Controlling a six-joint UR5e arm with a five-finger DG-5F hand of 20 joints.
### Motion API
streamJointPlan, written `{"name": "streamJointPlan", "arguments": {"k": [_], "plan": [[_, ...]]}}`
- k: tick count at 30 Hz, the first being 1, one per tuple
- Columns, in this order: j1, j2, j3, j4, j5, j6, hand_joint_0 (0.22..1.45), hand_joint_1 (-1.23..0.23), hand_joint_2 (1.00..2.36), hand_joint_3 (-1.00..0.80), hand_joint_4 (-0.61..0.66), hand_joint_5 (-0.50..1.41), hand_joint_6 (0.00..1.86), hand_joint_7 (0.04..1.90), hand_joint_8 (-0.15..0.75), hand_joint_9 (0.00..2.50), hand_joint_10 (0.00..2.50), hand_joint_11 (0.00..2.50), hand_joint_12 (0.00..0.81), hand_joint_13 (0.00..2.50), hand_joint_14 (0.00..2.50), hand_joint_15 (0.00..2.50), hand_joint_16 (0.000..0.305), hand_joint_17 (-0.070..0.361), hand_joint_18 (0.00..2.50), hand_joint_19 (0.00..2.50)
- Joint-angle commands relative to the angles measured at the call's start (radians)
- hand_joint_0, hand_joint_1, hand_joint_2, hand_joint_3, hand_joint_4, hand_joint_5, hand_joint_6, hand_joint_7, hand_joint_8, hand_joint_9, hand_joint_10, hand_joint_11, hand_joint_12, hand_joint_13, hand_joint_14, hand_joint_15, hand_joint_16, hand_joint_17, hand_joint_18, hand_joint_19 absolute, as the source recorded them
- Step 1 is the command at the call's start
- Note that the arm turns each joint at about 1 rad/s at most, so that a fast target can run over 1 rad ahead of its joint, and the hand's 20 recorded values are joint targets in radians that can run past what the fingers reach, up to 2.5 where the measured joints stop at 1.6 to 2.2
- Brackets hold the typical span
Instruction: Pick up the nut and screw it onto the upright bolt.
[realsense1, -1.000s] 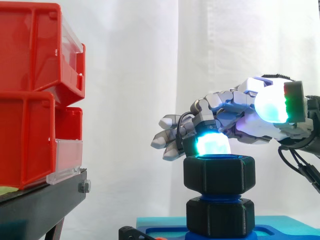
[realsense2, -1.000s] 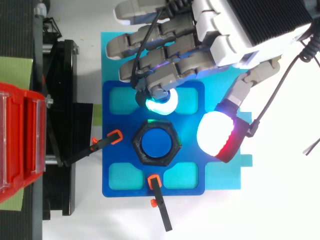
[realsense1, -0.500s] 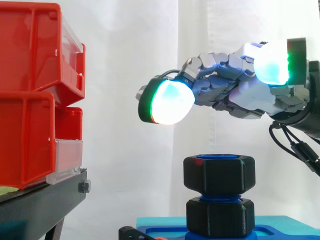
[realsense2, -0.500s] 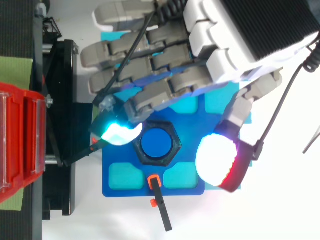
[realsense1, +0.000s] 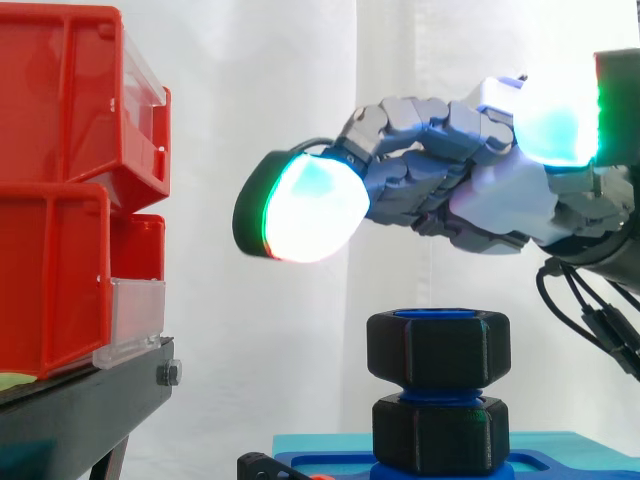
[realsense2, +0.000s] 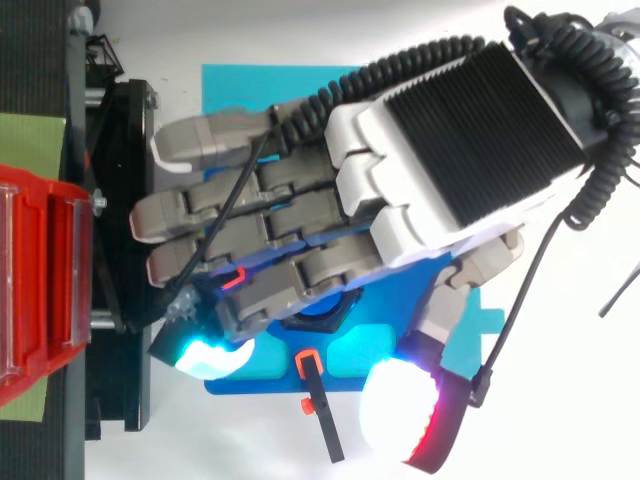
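Nearest to the top camera is the grey robot hand (realsense2: 450, 140). It hovers above the middle of the blue plastic base plate (realsense1: 580, 468), with its fingers stretched out, and it grasps nothing. Below it, apart from the fingers, the black hexagonal nut (realsense1: 438, 348) sits on the upright blue bolt (realsense1: 438, 392), above a second black nut (realsense1: 438, 432). We judge the hand is kept free so that it can grip the nut for turning.
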Motion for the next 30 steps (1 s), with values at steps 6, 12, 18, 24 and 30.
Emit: {"name": "streamJointPlan", "arguments": {"k": [6, 12, 18, 24, 30], "plan": [[0.002, -0.017, -0.001, 0.014, 0.001, 0.004, 0.48, -0.15, 1.00, -0.50, 0.20, -0.18, 0.50, 0.65, 0.193, 0.33, 0.00, 0.00, 0.295, 0.12, 0.00, 0.00, 0.039, 0.088, 0.00, 0.00], [0.002, -0.020, -0.001, 0.011, 0.009, 0.010, 0.49, -0.16, 1.00, -0.50, 0.21, -0.17, 0.50, 0.70, 0.200, 0.34, 0.00, 0.00, 0.296, 0.14, 0.00, 0.00, 0.038, 0.086, 0.00, 0.00], [-0.001, -0.020, -0.001, 0.014, 0.009, 0.010, 0.48, -0.17, 1.00, -0.50, 0.26, -0.15, 0.50, 0.77, 0.218, 0.37, 0.00, 0.00, 0.297, 0.16, 0.00, 0.00, 0.037, 0.083, 0.00, 0.00], [-0.007, -0.020, -0.016, 0.013, 0.010, 0.010, 0.48, -0.18, 1.00, -0.50, 0.29, -0.13, 0.50, 0.83, 0.238, 0.43, 0.00, 0.00, 0.299, 0.21, 0.00, 0.00, 0.035, 0.078, 0.00, 0.00], [-0.010, -0.020, -0.016, 0.014, 0.009, 0.010, 0.48, -0.19, 1.00, -0.50, 0.31, -0.11, 0.50, 0.91, 0.246, 0.47, 0.00, 0.00, 0.295, 0.24, 0.00, 0.00, 0.034, 0.076, 0.00, 0.00]]}}
